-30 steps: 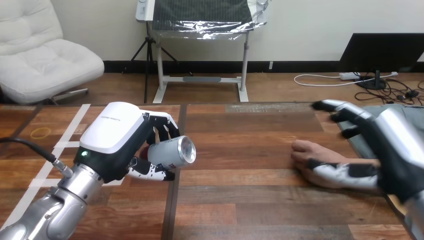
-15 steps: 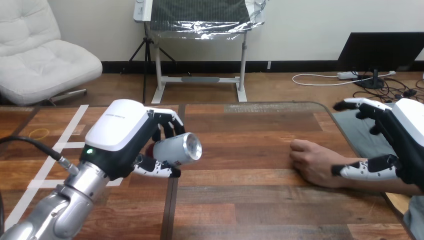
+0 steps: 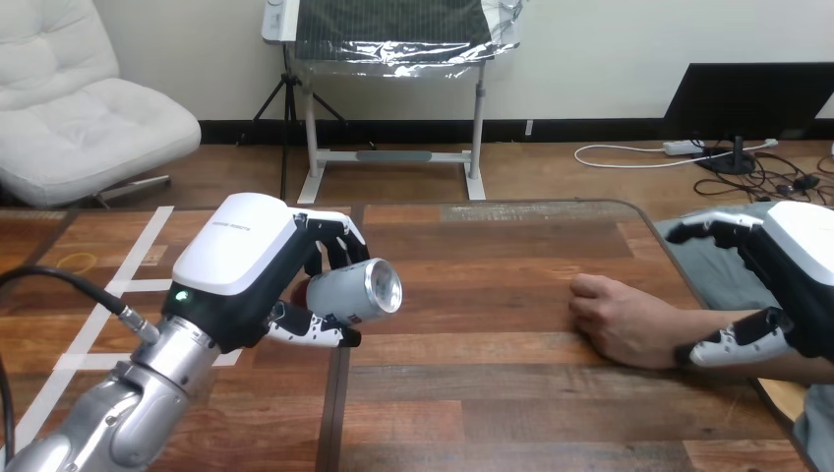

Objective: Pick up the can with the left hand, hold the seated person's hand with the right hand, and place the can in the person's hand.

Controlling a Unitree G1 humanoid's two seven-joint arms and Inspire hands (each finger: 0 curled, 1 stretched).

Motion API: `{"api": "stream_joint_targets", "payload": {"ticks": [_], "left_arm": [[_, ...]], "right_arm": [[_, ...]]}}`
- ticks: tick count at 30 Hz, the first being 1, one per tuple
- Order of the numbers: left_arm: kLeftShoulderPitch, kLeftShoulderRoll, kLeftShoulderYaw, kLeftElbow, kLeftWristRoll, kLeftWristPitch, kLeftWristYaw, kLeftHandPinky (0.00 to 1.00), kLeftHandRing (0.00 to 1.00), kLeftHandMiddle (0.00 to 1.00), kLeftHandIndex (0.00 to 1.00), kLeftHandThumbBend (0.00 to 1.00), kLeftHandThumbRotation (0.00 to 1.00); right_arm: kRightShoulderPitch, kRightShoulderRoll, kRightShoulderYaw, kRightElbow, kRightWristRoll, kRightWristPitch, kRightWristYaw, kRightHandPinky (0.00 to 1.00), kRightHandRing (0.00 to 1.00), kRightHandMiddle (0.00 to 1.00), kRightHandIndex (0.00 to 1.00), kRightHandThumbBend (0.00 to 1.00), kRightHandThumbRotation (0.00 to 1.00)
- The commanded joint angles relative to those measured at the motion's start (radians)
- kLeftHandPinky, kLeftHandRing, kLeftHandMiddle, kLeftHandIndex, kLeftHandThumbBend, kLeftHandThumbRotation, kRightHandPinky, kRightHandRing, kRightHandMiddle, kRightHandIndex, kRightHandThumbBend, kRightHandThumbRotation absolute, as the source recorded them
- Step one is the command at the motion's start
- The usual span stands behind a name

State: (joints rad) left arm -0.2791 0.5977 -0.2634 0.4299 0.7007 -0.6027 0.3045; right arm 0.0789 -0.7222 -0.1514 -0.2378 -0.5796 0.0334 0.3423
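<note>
Can [image 3: 352,292], clasped in left hand [image 3: 246,275], has edged rightward; right hand [image 3: 795,280], spread wide, has retreated from person's hand [image 3: 615,317].

the can's [image 3: 356,292] rear end is hidden inside the left hand [image 3: 236,270] at lower left. the right hand [image 3: 799,261] is cut off by the right edge and covers part of the person's wrist [image 3: 674,329].

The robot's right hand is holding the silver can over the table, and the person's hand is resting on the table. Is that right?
Not quite. The head view shows the left hand holding the silver can over the table, not the right one. The person's hand does rest on the table.
</note>
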Motion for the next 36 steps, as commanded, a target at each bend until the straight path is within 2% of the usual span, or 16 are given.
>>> {"api": "stream_joint_targets", "payload": {"ticks": [1,14,27,36], "left_arm": [[-0.093,-0.019,0.036,-0.033,-0.022,-0.007,0.018,0.37,0.42,0.48,0.51,0.66,0.00],[-0.097,-0.036,0.037,-0.041,-0.018,0.003,0.010,0.37,0.42,0.48,0.51,0.66,0.00],[-0.103,-0.042,0.033,-0.033,-0.007,-0.001,0.017,0.36,0.41,0.48,0.50,0.67,0.00],[-0.106,-0.043,0.031,-0.033,-0.009,0.001,0.011,0.36,0.41,0.48,0.50,0.67,0.00]], "right_arm": [[-0.102,-0.078,0.020,0.072,-0.032,-0.026,0.004,0.72,0.83,0.84,0.79,0.90,0.00],[-0.189,-0.128,0.076,0.225,-0.079,-0.002,0.046,0.77,0.86,0.86,0.81,0.87,0.00],[-0.293,-0.168,0.178,0.402,-0.152,-0.019,0.053,0.81,0.88,0.88,0.83,0.84,0.01],[-0.365,-0.180,0.246,0.505,-0.205,-0.023,0.055,0.84,0.90,0.89,0.84,0.81,0.07]]}}
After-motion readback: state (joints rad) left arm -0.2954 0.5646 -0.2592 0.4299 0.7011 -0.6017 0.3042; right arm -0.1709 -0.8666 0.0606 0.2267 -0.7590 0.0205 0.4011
